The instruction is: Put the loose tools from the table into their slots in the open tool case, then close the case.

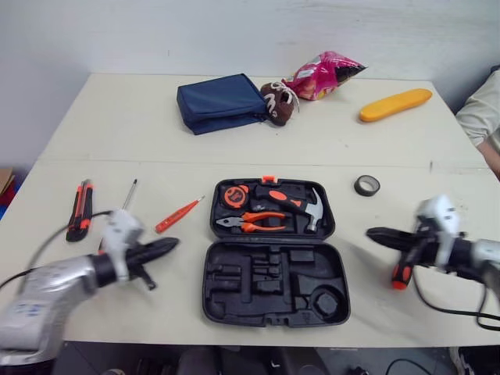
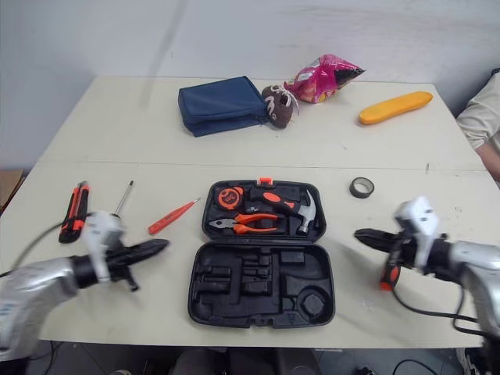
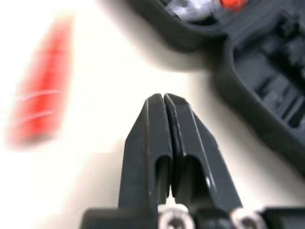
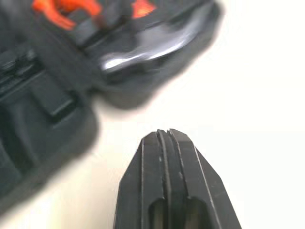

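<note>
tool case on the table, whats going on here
A two-armed robot is packing the open tool case. It already holds a hammer, pliers and tape measure. The left claw and right claw hover shut and empty either side. A red screwdriver and utility knife lie loose on the table.

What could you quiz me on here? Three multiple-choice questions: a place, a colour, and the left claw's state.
1. The tape roll lies where, relative to the tool case? A inside; B to its right; C under it.
2. The pouch at the table's far side is: A green; B blue; C white.
3. The left claw is: A shut, empty; B wide open; C gripping the tape roll.
Answers: B, it rests on bare table beside the case; B, the fabric is navy; A, its fingers meet with nothing between.
</note>
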Available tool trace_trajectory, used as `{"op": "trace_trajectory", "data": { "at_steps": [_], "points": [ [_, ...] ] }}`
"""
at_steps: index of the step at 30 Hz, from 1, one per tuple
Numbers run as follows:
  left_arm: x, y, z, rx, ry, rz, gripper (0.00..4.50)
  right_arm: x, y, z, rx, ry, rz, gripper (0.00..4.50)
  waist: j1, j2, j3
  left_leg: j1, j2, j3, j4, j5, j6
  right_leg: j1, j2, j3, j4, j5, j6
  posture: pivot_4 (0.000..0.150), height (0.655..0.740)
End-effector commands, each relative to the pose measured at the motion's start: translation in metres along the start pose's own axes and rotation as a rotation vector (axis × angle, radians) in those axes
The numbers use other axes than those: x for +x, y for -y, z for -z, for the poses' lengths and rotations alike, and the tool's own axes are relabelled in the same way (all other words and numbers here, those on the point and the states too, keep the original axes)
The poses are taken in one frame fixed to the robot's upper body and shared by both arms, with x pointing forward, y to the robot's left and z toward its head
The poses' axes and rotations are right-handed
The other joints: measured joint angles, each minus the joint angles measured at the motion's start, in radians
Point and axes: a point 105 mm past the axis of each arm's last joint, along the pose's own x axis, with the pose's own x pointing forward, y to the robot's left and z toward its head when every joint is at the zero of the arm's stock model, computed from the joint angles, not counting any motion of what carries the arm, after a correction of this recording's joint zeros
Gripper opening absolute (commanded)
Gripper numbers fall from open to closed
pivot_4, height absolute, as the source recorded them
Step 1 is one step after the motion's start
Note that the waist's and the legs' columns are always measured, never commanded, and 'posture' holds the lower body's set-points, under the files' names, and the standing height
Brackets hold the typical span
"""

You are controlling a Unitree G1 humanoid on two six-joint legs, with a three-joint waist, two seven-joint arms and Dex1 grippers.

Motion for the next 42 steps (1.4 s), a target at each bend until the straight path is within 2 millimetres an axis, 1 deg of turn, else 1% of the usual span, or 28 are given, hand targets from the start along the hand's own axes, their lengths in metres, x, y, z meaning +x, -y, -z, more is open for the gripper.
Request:
{"op": "trace_trajectory", "data": {
  "at_steps": [1,2,4,5,6,7,8,9,10,12,14,16,20,21,22,24,25,26,27,28,30,31,33,36,37,39,42],
  "points": [
    [-0.05,-0.009,-0.013,-0.11,0.096,-0.061,0.77,-0.033,-0.004,-0.01,0.07,0.058,0.001,0.94,0.0,-0.001,0.0,0.001,0.0,0.0,0.0,0.0,0.0,0.001,0.0,0.0,0.0,0.0,0.0,0.15,0.74],
    [-0.06,-0.012,-0.013,-0.137,0.109,-0.083,1.15,-0.039,-0.004,-0.01,0.084,0.061,0.01,1.32,0.0,-0.001,0.001,0.0,-0.001,0.0,-0.001,-0.001,0.001,0.001,-0.001,-0.001,-0.001,0.0,0.0,0.15,0.74],
    [-0.107,-0.041,-0.002,-0.17,0.101,-0.289,2.19,-0.073,0.014,-0.001,0.117,0.045,0.155,2.46,-0.001,-0.002,0.001,0.0,-0.001,-0.001,-0.001,-0.001,0.001,0.001,-0.001,-0.001,-0.002,0.0,0.0,0.15,0.74],
    [-0.125,-0.049,0.004,-0.174,0.088,-0.358,2.6,-0.088,0.022,0.004,0.13,0.031,0.22,2.91,-0.001,-0.002,0.002,0.0,-0.001,-0.001,-0.001,-0.001,0.001,0.001,-0.001,-0.001,-0.002,0.0,0.0,0.15,0.74],
    [-0.137,-0.053,0.007,-0.174,0.078,-0.394,3.07,-0.097,0.025,0.008,0.137,0.022,0.258,3.42,-0.002,-0.003,0.002,0.0,-0.001,-0.001,-0.001,-0.002,0.001,0.001,-0.001,-0.001,-0.002,0.0,-0.001,0.15,0.74],
    [-0.144,-0.056,0.009,-0.174,0.072,-0.412,3.58,-0.104,0.029,0.011,0.14,0.011,0.286,4.02,-0.003,-0.003,0.001,0.0,-0.002,-0.001,-0.002,-0.002,0.001,0.001,-0.001,-0.002,-0.004,-0.001,-0.002,0.15,0.74],
    [-0.151,-0.061,0.011,-0.181,0.065,-0.434,4.02,-0.11,0.031,0.015,0.142,-0.001,0.309,4.47,-0.004,-0.003,0.001,0.001,-0.001,-0.001,-0.003,-0.002,0.002,0.001,-0.001,-0.002,-0.005,-0.001,-0.002,0.15,0.74],
    [-0.16,-0.066,0.015,-0.176,0.042,-0.458,4.37,-0.117,0.034,0.019,0.144,-0.015,0.326,4.5,-0.004,-0.004,0.001,0.001,-0.001,-0.001,-0.003,-0.004,0.003,0.002,-0.001,-0.003,-0.007,-0.002,-0.003,0.15,0.74],
    [-0.17,-0.071,0.019,-0.169,0.009,-0.482,4.45,-0.124,0.037,0.021,0.145,-0.025,0.352,4.5,-0.005,-0.005,0.002,0.001,-0.001,-0.001,-0.003,-0.005,0.004,0.002,-0.001,-0.003,-0.008,-0.002,-0.004,0.15,0.74],
    [-0.182,-0.077,0.019,-0.159,-0.012,-0.509,4.45,-0.135,0.045,0.023,0.14,-0.028,0.398,4.5,-0.005,-0.006,0.002,0.0,-0.001,-0.001,-0.004,-0.006,0.005,0.002,-0.002,-0.003,-0.009,-0.004,-0.009,0.15,0.74],
    [-0.184,-0.077,0.018,-0.15,-0.011,-0.516,4.45,-0.139,0.049,0.023,0.134,-0.023,0.42,4.5,-0.005,-0.005,0.002,0.0,-0.001,0.0,-0.004,-0.007,0.004,0.002,-0.003,-0.003,-0.009,-0.004,-0.01,0.15,0.74],
    [-0.181,-0.074,0.017,-0.15,-0.006,-0.503,4.45,-0.137,0.049,0.022,0.13,-0.02,0.41,4.5,-0.005,-0.005,0.002,0.0,-0.001,0.0,-0.005,-0.008,0.004,0.002,-0.004,-0.003,-0.009,-0.004,-0.009,0.15,0.74],
    [-0.163,-0.063,0.019,-0.115,-0.04,-0.454,4.45,-0.106,0.038,0.015,0.092,-0.005,0.308,4.5,-0.007,-0.005,0.002,0.0,0.0,0.0,-0.006,-0.009,0.001,0.001,-0.003,-0.003,-0.009,-0.002,-0.006,0.15,0.74],
    [-0.156,-0.062,0.016,-0.113,-0.033,-0.449,4.45,-0.095,0.033,0.008,0.075,0.011,0.27,4.5,-0.007,-0.005,0.002,0.0,0.001,0.0,-0.006,-0.009,0.0,0.001,-0.002,-0.003,-0.009,-0.002,-0.006,0.15,0.74],
    [-0.146,-0.063,0.013,-0.11,-0.034,-0.452,4.45,-0.077,0.025,-0.003,0.049,0.041,0.212,4.5,-0.007,-0.005,0.002,0.0,0.002,0.0,-0.006,-0.009,0.0,0.001,-0.001,-0.004,-0.009,-0.002,-0.006,0.15,0.74],
    [-0.126,-0.065,0.021,-0.101,-0.125,-0.488,4.45,-0.044,0.003,-0.028,-0.007,0.098,0.08,4.5,-0.007,-0.002,0.003,0.0,0.002,0.0,-0.006,-0.009,0.0,0.001,-0.001,-0.003,-0.008,-0.002,-0.005,0.15,0.74],
    [-0.114,-0.063,0.025,-0.088,-0.155,-0.488,4.45,-0.024,-0.013,-0.045,-0.051,0.149,-0.003,4.5,-0.009,-0.001,0.004,0.0,0.002,0.0,-0.005,-0.008,0.001,0.001,-0.001,-0.003,-0.007,-0.002,-0.004,0.15,0.74],
    [-0.107,-0.06,0.026,-0.08,-0.17,-0.487,4.45,-0.012,-0.024,-0.056,-0.078,0.181,-0.055,4.5,-0.009,0.0,0.005,0.0,0.001,0.0,-0.005,-0.008,0.001,0.001,-0.001,-0.002,-0.006,-0.001,-0.003,0.15,0.74],
    [-0.103,-0.059,0.026,-0.076,-0.174,-0.485,4.45,-0.006,-0.031,-0.062,-0.092,0.2,-0.082,4.5,-0.008,0.0,0.005,0.0,0.001,0.0,-0.005,-0.007,0.001,0.0,-0.001,-0.002,-0.004,-0.001,-0.003,0.15,0.74],
    [-0.097,-0.061,0.026,-0.087,-0.168,-0.514,4.45,0.007,-0.049,-0.074,-0.111,0.237,-0.165,4.5,-0.006,0.0,0.005,0.0,0.001,0.0,-0.004,-0.007,0.001,-0.001,-0.001,-0.002,-0.003,-0.001,-0.003,0.15,0.74],
    [-0.09,-0.064,0.025,-0.102,-0.166,-0.548,4.45,0.021,-0.075,-0.088,-0.127,0.277,-0.279,4.5,-0.004,-0.001,0.005,-0.001,0.001,-0.002,-0.004,-0.006,-0.001,-0.001,0.0,-0.003,-0.003,-0.001,-0.003,0.15,0.74],
    [-0.083,-0.062,0.027,-0.111,-0.181,-0.544,4.45,0.029,-0.092,-0.096,-0.161,0.291,-0.366,4.5,-0.004,-0.002,0.004,-0.001,0.001,-0.002,-0.004,-0.005,-0.002,-0.002,0.0,-0.003,-0.002,-0.001,-0.004,0.15,0.74],
    [-0.074,-0.062,0.03,-0.122,-0.201,-0.552,4.45,0.037,-0.112,-0.109,-0.209,0.313,-0.472,4.5,-0.002,-0.002,0.004,-0.003,0.001,-0.003,-0.004,-0.005,-0.003,-0.003,0.0,-0.004,-0.002,-0.002,-0.004,0.15,0.74],
    [-0.062,-0.067,0.029,-0.134,-0.186,-0.572,4.45,0.042,-0.126,-0.123,-0.243,0.343,-0.57,4.5,0.0,-0.003,0.004,-0.004,0.0,-0.003,-0.002,-0.005,-0.002,-0.003,-0.001,-0.004,-0.002,-0.001,-0.004,0.15,0.74],
    [-0.054,-0.067,0.029,-0.132,-0.177,-0.557,4.45,0.044,-0.128,-0.126,-0.247,0.349,-0.589,4.5,0.0,-0.004,0.004,-0.004,0.0,-0.003,-0.001,-0.005,-0.001,-0.003,-0.002,-0.004,-0.002,-0.001,-0.003,0.15,0.74],
    [-0.043,-0.067,0.03,-0.12,-0.173,-0.545,4.45,0.046,-0.133,-0.126,-0.256,0.341,-0.626,4.5,0.0,-0.004,0.003,-0.004,0.0,-0.003,-0.001,-0.005,-0.001,-0.003,-0.002,-0.005,-0.002,-0.001,-0.003,0.15,0.74],
    [-0.035,-0.073,0.033,-0.126,-0.168,-0.575,4.45,0.048,-0.137,-0.122,-0.259,0.32,-0.663,4.5,0.002,-0.004,0.003,-0.004,0.0,-0.003,-0.001,-0.005,-0.001,-0.003,-0.002,-0.004,-0.002,-0.002,-0.004,0.15,0.74]
  ]
}}
